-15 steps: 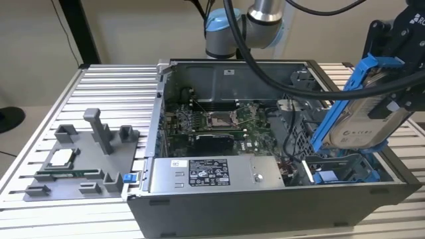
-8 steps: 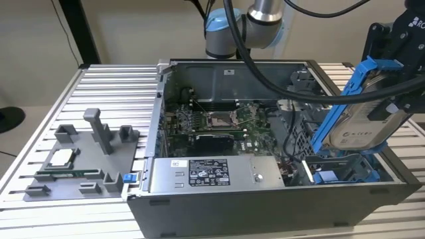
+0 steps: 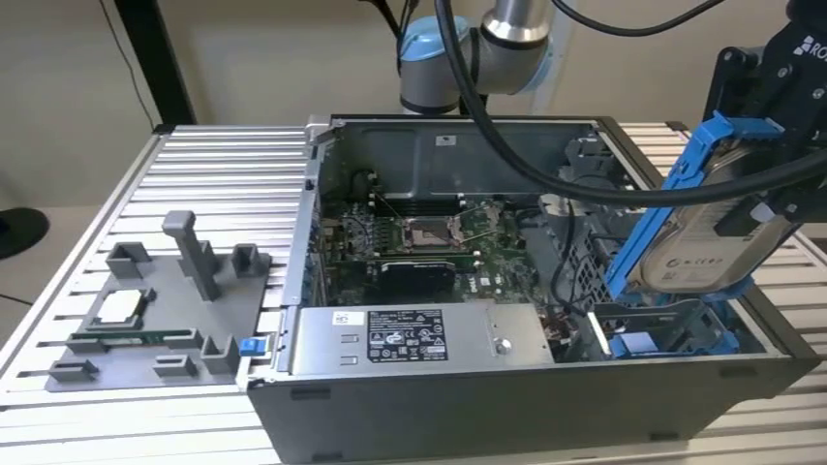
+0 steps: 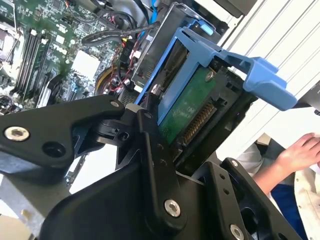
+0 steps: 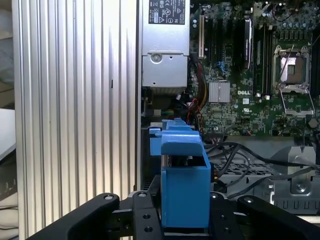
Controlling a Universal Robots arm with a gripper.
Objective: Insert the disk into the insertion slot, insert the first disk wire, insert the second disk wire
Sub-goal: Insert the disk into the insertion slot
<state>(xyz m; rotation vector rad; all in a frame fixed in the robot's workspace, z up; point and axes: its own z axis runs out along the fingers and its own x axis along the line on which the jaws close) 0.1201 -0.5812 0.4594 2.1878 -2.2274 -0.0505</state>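
My gripper point(image 3: 756, 165) is shut on the disk point(image 3: 698, 242), a silver-grey drive in a bright blue frame. It holds the disk tilted above the open computer case at the exterior view's right. Below it, inside the case's near right corner, is the insertion slot point(image 3: 659, 339) with its blue rails. The second wrist view shows the disk's green board and connector edge point(image 4: 190, 107) between my black fingers point(image 4: 150, 150). In the first wrist view the blue frame point(image 5: 185, 185) stands between the fingers point(image 5: 145, 215). I cannot pick out the disk wires among the case's cables point(image 5: 235, 155).
The silver power-supply box point(image 3: 401, 339) lies along the case's near wall, with the motherboard point(image 3: 413, 242) behind it. A grey fixture plate point(image 3: 155, 310) with small parts sits on the ribbed table at the exterior view's left. A person's hand point(image 4: 300, 150) is beside the case.
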